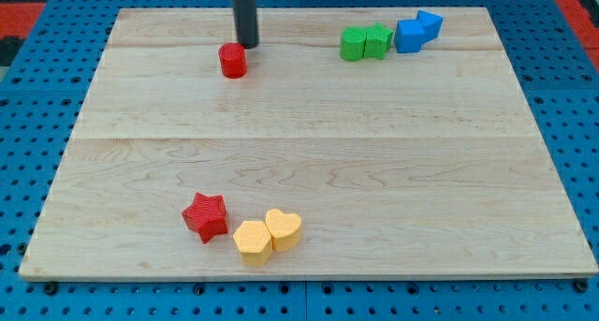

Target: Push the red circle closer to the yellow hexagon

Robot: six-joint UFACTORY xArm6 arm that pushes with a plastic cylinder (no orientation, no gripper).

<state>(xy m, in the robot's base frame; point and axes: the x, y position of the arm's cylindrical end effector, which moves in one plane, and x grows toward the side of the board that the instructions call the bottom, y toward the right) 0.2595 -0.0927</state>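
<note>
Red circle (232, 60) sits near the view's top, left of centre. Yellow hexagon (251, 241) is well apart from it, at the bottom beside the yellow heart (284, 228) and red star (207, 216). My tip (247, 45) is just above-right of the circle. No hand fitted, only the rod. Push essentially undone: the whole gap is left.

On the wooden desk (393, 171), my tip (247, 45) sits just above-right of the red circle block (232, 60). Near the view's bottom lie the red star block (207, 216), yellow hexagon block (252, 240) and yellow heart block (284, 228), side by side. At top right sit two green blocks (366, 42), then two blue blocks (417, 30).
</note>
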